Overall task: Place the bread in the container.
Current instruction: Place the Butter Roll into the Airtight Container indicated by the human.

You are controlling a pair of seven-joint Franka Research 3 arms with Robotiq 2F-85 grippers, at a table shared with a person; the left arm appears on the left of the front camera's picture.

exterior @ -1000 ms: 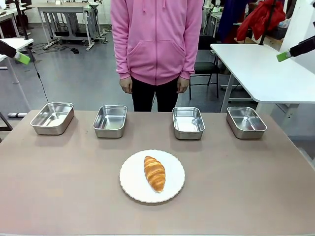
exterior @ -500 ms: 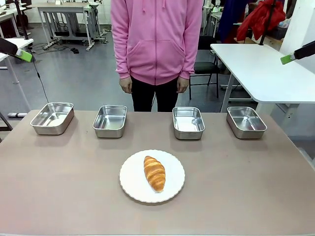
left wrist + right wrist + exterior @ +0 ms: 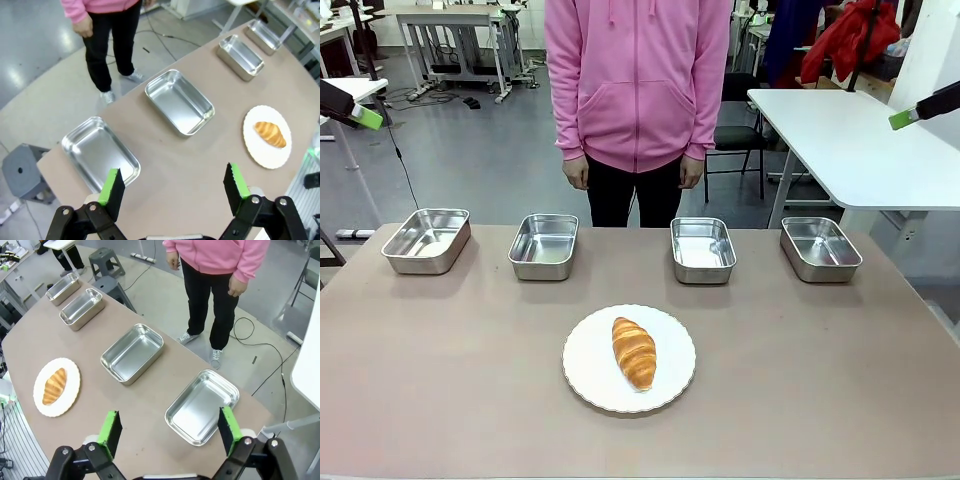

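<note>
Golden ridged bread point(image 3: 634, 352) on round white plate point(image 3: 586, 373) (scalloped rim).

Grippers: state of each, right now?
Left gripper: open, holding nothing.
Right gripper: open, holding nothing.

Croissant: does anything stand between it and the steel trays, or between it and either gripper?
Nothing visible. The croissant lies uncovered on the white plate, only bare tabletop between it and the four empty trays. The left gripper and right gripper hang open, high above.
</note>
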